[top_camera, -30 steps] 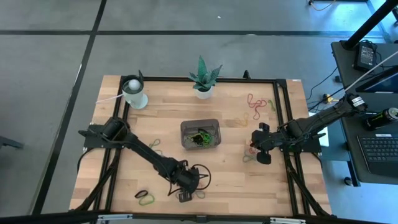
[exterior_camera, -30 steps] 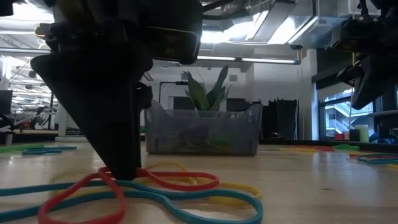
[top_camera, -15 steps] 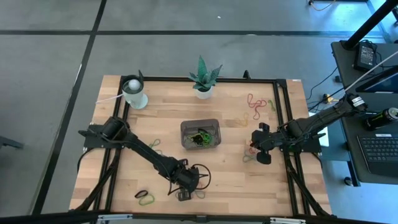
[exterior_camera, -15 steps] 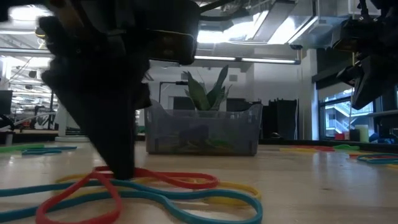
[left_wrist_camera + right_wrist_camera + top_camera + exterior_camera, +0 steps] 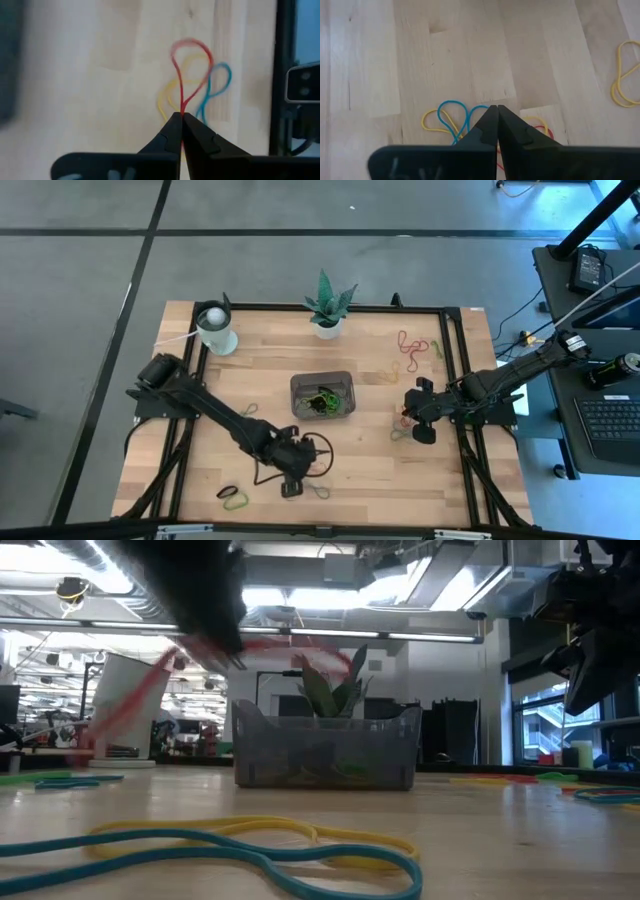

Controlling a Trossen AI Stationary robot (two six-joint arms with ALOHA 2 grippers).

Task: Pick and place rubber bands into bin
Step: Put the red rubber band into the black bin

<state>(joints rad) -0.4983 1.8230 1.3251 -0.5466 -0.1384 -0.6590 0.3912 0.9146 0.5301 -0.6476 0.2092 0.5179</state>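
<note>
Currently: left gripper (image 5: 181,116), fingers pinched on a red rubber band (image 5: 191,70) lifted off the surface for carrying to the bin (image 5: 321,395); right gripper (image 5: 497,108) closed, empty, waiting over bands

- A red rubber band (image 5: 190,70) hangs as a long thin loop, pinched near its middle in the closed left claw (image 5: 181,116), lifted clear of the bench.
- A yellow band (image 5: 300,835) and a blue band (image 5: 230,852) lie flat and overlapping on the near bench.
- The bin (image 5: 322,396), dark grey and translucent with low walls, sits upright mid-bench, with green bands (image 5: 322,401) tangled inside.
- More loose bands (image 5: 412,347) lie far right.
</note>
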